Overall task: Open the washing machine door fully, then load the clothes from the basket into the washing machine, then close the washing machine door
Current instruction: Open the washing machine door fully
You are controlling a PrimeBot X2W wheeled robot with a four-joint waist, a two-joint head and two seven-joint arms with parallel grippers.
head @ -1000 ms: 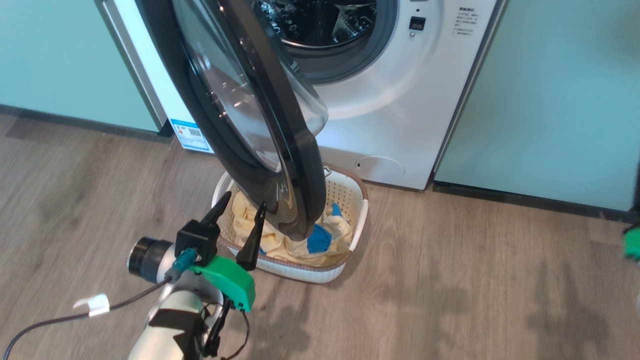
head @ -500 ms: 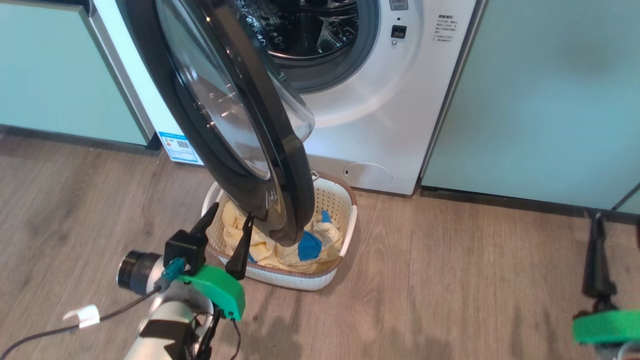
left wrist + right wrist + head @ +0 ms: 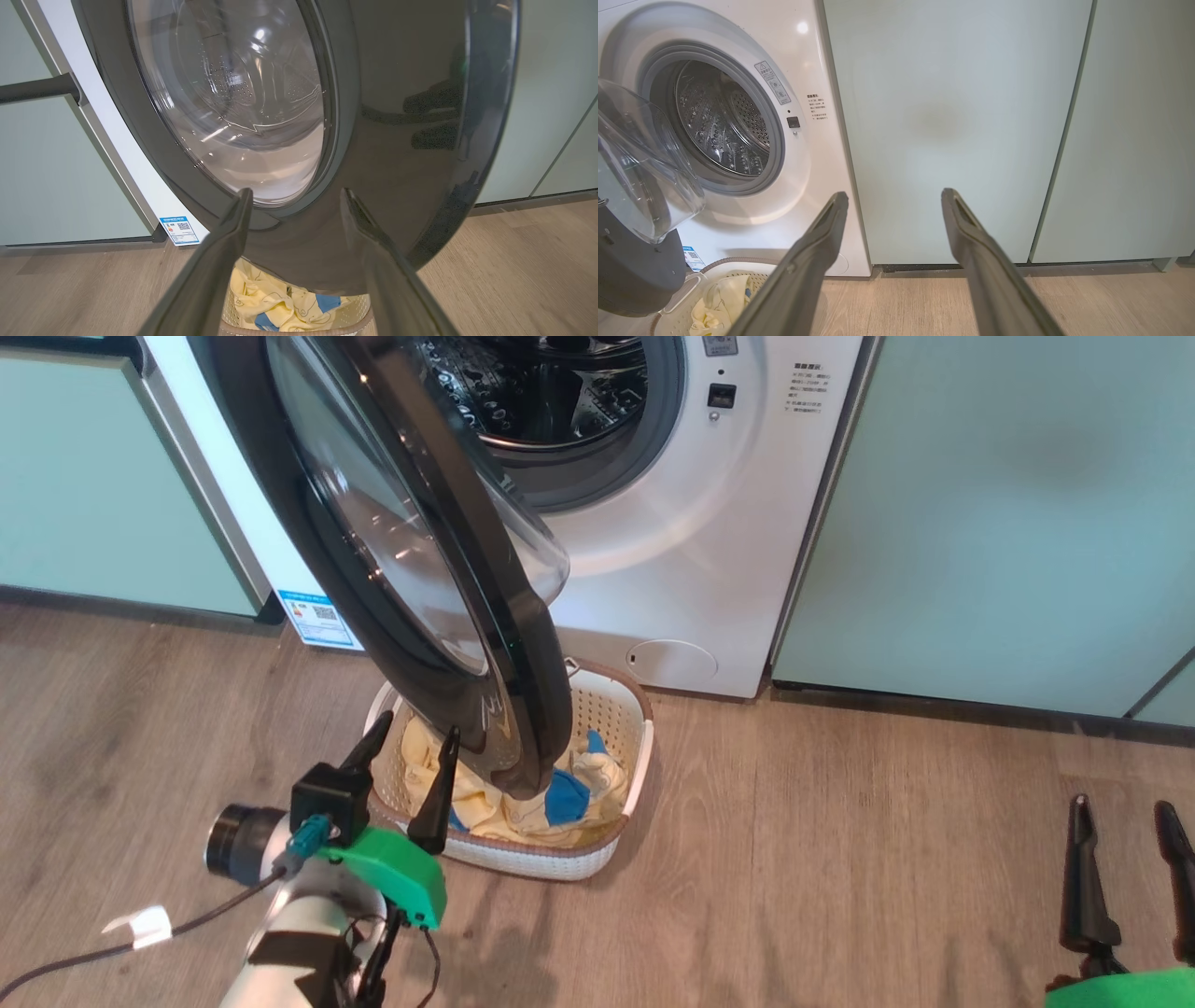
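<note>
Standing ajar, glossy black-rimmed washing machine door (image 3: 411,569) overhangs basket (image 3: 642,751); left pincer (image 3: 419,722), right pincer (image 3: 1120,803) spread, empty.

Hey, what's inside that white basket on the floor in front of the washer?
The basket holds pale yellow clothes with blue patches. The washing machine door hangs open over its middle, covering part of the pile, and the basket's bottom is hidden under cloth.
</note>
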